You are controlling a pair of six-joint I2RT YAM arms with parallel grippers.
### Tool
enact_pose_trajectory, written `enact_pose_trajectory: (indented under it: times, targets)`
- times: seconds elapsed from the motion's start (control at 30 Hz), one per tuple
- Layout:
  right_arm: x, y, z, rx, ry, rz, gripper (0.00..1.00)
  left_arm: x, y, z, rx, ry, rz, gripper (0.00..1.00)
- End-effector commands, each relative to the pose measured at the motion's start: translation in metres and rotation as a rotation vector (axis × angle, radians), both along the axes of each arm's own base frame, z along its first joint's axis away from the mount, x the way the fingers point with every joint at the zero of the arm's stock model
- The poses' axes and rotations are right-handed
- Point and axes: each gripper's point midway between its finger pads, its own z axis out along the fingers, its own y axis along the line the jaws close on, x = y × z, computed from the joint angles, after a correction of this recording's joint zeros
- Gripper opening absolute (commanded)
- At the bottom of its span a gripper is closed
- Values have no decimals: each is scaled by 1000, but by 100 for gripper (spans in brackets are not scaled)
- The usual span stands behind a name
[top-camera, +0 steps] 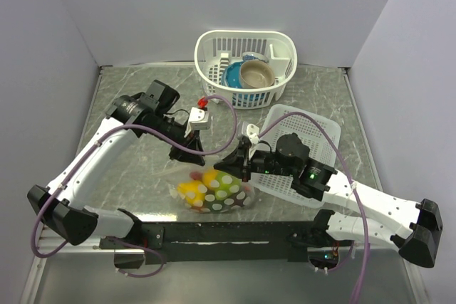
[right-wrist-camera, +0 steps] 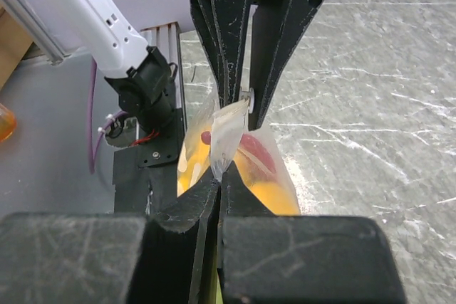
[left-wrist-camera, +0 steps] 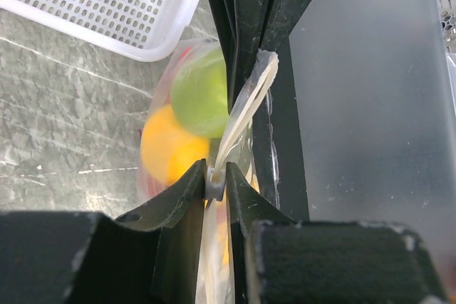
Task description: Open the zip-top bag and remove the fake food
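The clear polka-dot zip-top bag (top-camera: 214, 191) lies near the table's front, lifted at its top edge. Inside is the fake food: a lime green piece (left-wrist-camera: 199, 94), an orange-yellow piece (left-wrist-camera: 167, 144) and a red piece (right-wrist-camera: 254, 154). My left gripper (top-camera: 201, 163) is shut on the bag's small white zip slider (left-wrist-camera: 216, 181). My right gripper (top-camera: 229, 166) is shut on the bag's top edge (right-wrist-camera: 226, 133) a little way from the slider. The two grippers face each other, fingertips close, with the bag's top strip stretched between them. The left gripper also shows in the right wrist view (right-wrist-camera: 242, 97).
A white lattice basket (top-camera: 214, 48) at the back holds a blue bowl (top-camera: 234, 76) and a tan bowl (top-camera: 256, 75). A flat white lattice basket (top-camera: 313, 129) lies at the right under my right arm, its corner showing in the left wrist view (left-wrist-camera: 107, 5). Grey walls close three sides.
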Motion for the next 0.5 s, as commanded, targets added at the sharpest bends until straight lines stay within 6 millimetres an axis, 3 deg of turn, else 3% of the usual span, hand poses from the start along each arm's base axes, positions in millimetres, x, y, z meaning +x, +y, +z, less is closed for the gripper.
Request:
enact_pose_trajectory:
  times: [0.0, 0.1, 0.13, 0.23, 0.37, 0.47]
  targets:
    - [1, 2, 30, 79, -56, -2, 0, -7, 4, 13, -31, -42, -10, 22]
    - [4, 4, 28, 71, -48, -13, 2, -9, 5, 16, -34, -47, -11, 22]
    - [5, 6, 29, 75, -51, -13, 11, -9, 6, 15, -29, -43, -9, 22]
    - [8, 10, 38, 79, -63, -14, 23, -11, 7, 13, -21, -30, -12, 22]
    - [10, 17, 51, 82, -86, 10, 22, -13, 7, 12, -20, -16, -23, 22]
    - [8, 18, 50, 77, -84, 21, 10, -12, 8, 13, -20, -29, -20, 22]
